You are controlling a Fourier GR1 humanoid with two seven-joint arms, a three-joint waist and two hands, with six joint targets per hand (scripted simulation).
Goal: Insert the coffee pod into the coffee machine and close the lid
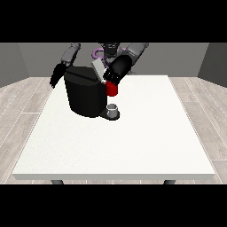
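Reaching over the top of the coffee machine point(85, 95), the robot hand at the view's right point(114, 74) sits beside the machine's upper right edge, at the raised grey lid point(97, 67). How its fingers lie cannot be told from this view; they are a dark mass against the dark machine. A red part point(112, 89) shows just under that robot hand, at the machine's front right; whether it is the coffee pod or a piece of the machine cannot be told, nor whether the hand holds it.

The lid stands tilted up, open, above the black body of the machine. Below the red part a small grey cup point(113, 108) stands on the machine's low base.

The robot hand at the view's left point(56, 76) hangs near the machine's upper left side, apart from it, its fingers pointing down and looking straight.

The machine stands on the white table point(133, 146), towards the far side and left of the middle. The table rests on a floor of pale wooden planks point(17, 106), with grey walls behind.
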